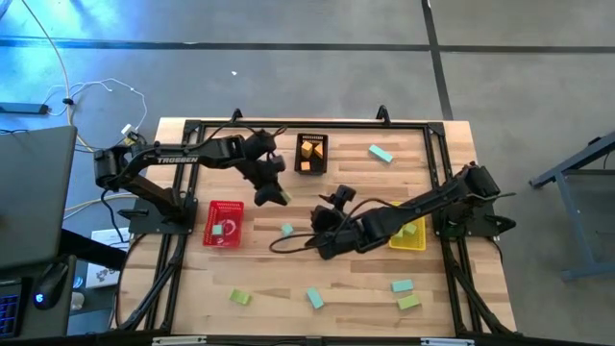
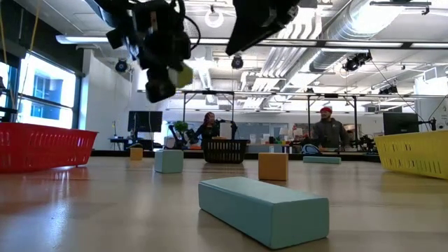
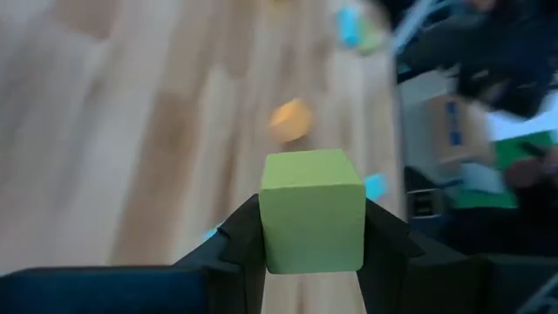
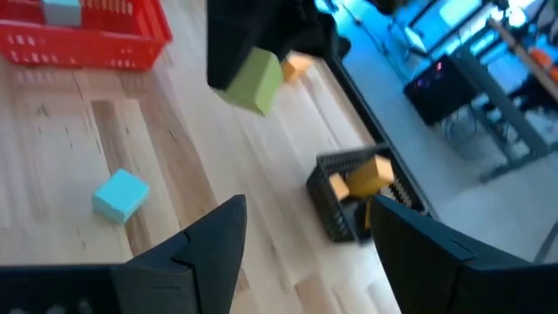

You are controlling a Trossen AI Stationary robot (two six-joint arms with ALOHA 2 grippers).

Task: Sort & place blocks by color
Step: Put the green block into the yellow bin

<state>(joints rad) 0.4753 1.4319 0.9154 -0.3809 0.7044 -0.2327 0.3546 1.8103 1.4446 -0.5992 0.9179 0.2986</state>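
Note:
My left gripper [image 1: 272, 195] hangs above the middle of the table, between the red basket [image 1: 224, 223] and the black basket [image 1: 311, 154], shut on a light green cube [image 3: 312, 209]. The low view shows this cube [image 2: 183, 75] high above the tabletop. My right gripper [image 1: 327, 240] stands open over the table's middle, left of the yellow basket [image 1: 408, 234], with nothing between its fingers [image 4: 209, 249]. Loose blocks lie flat on the wood: a teal cube [image 1: 286, 230], a teal bar [image 1: 381, 153] and an orange cube [image 2: 273, 166]. My left gripper pinches the green cube between its two fingers, on two opposite side faces [image 3: 270, 228]. The fingers slant downward from the table's far left. The cube sticks out past the fingertips and is lifted clear of the table.
The red basket holds a teal block, the black one orange blocks [image 4: 366, 174], the yellow one a green block. More blocks lie near the front edge: green [image 1: 239, 297], teal [image 1: 314, 298], teal [image 1: 402, 285], green [image 1: 408, 302]. People stand in the room behind the table.

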